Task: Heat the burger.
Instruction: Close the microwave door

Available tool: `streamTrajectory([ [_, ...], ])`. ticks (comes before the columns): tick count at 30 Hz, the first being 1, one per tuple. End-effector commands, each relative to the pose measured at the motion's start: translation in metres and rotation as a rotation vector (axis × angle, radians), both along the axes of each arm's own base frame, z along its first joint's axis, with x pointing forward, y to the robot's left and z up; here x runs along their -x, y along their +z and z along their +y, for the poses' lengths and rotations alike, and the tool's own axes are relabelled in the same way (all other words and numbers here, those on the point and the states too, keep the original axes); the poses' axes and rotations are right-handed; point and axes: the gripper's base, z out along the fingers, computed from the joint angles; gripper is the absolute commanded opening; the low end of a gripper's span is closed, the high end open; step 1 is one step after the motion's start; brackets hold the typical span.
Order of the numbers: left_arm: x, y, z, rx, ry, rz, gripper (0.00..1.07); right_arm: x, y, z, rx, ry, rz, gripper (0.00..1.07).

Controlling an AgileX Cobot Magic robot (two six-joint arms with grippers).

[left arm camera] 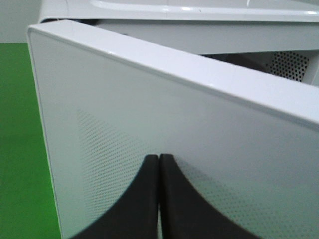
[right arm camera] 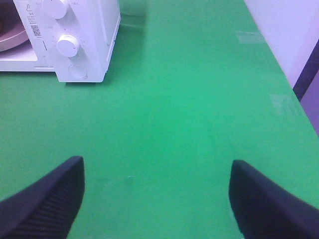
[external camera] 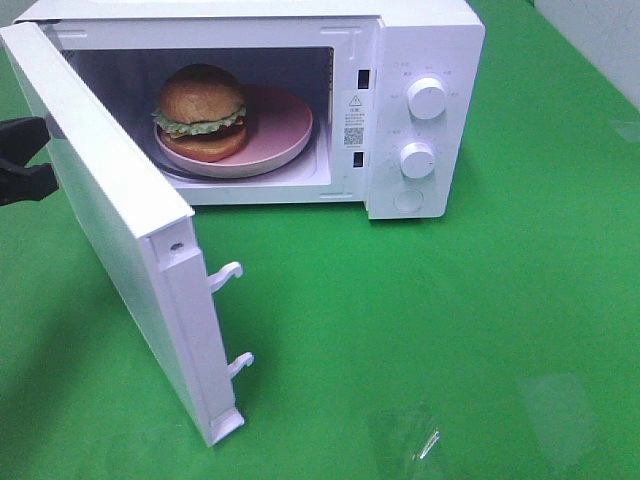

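The burger [external camera: 201, 112], with its golden bun and green lettuce edge, sits on a pink plate [external camera: 285, 128] inside the white microwave [external camera: 420, 40]. The microwave door [external camera: 120, 230] stands swung wide open toward the front left. My left gripper [left arm camera: 158, 160] is shut with nothing in it, its tips right at the door's outer face; in the high view its black body [external camera: 22, 165] shows behind the door at the far left. My right gripper [right arm camera: 157, 199] hangs open over bare green table to the right of the microwave, out of the high view.
Two knobs [external camera: 427, 98] [external camera: 417, 160] and a round button [external camera: 407, 201] are on the microwave's right panel, also seen as the panel [right arm camera: 79, 45] in the right wrist view. Green cloth [external camera: 480, 330] covers the table. A pale wall [right arm camera: 294, 35] borders the right edge.
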Motion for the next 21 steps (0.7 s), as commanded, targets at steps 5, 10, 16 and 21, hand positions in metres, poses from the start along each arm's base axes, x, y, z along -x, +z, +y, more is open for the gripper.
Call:
streamTrajectory([
  [5,-0.015,-0.002,-0.025,0.011,-0.055,-0.009,0.0,0.004,0.001,0.0,-0.006,-0.006,-0.039,0.76],
  [10,-0.023,-0.006,-0.039,0.001,-0.077,-0.008,0.0,0.004,0.001,0.0,-0.006,-0.006,-0.039,0.76],
  [16,-0.035,-0.01,-0.058,0.013,-0.097,-0.003,0.0,0.004,0.001,0.0,-0.006,-0.006,-0.039,0.76],
  [21,-0.046,-0.011,-0.075,0.028,-0.115,-0.007,0.0,0.004,0.001,0.0,-0.006,-0.006,-0.039,0.76],
])
